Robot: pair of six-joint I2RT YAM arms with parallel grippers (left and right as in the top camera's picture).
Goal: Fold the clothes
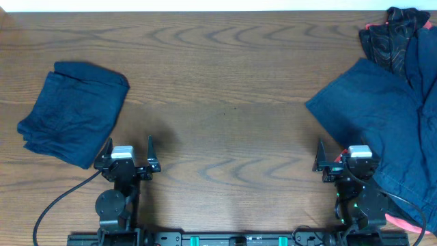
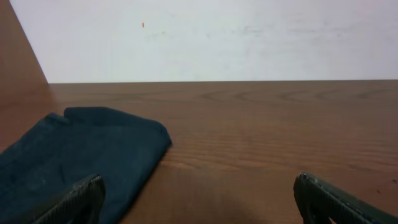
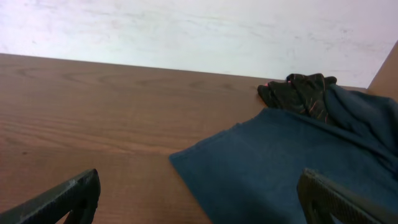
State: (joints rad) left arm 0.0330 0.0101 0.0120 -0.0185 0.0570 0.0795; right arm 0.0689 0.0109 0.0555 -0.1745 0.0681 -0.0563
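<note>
folded garment [image 1: 72,113] left | blue cloth [image 1: 382,116] under right tool [image 3: 199,205] | black garment [image 1: 392,34] behind

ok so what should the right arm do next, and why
Probably reach the right gripper forward to the nearest corner of the unfolded blue cloth and close on it. Its jaws stand open and empty, and that corner lies flat on the table just ahead of it. The other blue piece on the left already looks folded.
</note>
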